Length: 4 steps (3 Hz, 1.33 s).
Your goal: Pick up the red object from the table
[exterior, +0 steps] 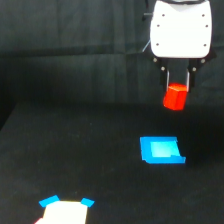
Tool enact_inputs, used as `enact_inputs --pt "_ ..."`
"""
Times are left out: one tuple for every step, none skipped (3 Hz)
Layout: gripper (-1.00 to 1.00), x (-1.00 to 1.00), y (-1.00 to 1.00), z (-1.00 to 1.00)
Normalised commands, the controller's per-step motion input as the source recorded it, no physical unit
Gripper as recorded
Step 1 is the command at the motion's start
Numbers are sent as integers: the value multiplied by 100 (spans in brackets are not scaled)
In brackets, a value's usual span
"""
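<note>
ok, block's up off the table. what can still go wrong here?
1. The red object hangs mostly below the gripper, whose jaws catch only its top; it could slip.
2. If it drops, it may land on or near the blue rectangle below and bounce away across the table.

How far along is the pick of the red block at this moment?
Done: the claw is closed on the red block, which hangs above the black table, behind the blue rectangle. In hand: holding it aloft. Left: apparently nothing, since the block already looks clear of the surface.
</note>
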Motion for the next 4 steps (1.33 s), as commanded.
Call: enact_inputs --pt "-79 3 17 -8" --pt "-100 -5 15 19" --pt "-46 12 29 82" --pt "-100 -20 -58 11"
